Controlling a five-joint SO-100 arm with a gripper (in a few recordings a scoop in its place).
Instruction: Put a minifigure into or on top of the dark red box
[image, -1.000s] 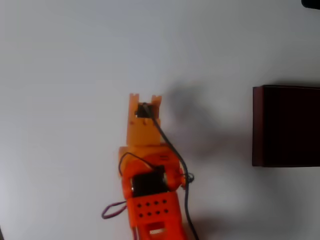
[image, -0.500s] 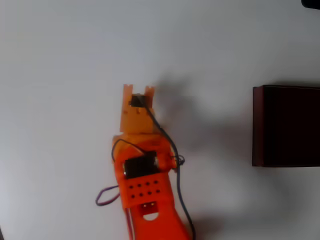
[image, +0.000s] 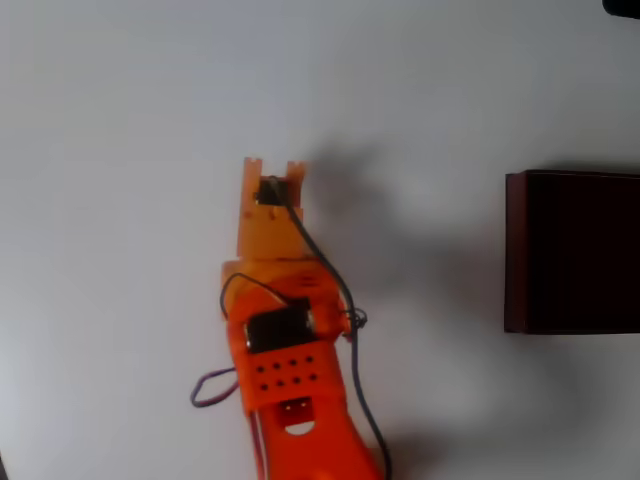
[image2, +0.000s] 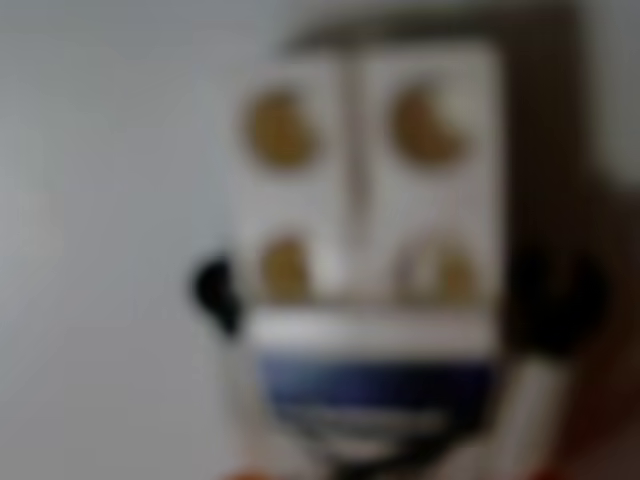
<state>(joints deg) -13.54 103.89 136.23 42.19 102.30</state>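
The dark red box (image: 572, 250) stands at the right edge of the overhead view, its near-black inside facing up. My orange gripper (image: 272, 168) points toward the top of that view, well left of the box, and its fingertips are hidden under the wrist. In the wrist view the minifigure (image2: 370, 250) looms very close and blurred: white legs with round holes uppermost, a blue band lower down, black hands at both sides. Whether the fingers hold it cannot be made out. The arm covers the figure in the overhead view.
The white table (image: 120, 120) spreads wide around the arm. The arm's shadow falls between the gripper and the box. A black cable (image: 345, 300) and a purple wire loop (image: 205, 390) hang off the arm.
The arm has swung up and to the left in the overhead view, most of it in the first half second. The box has not moved.
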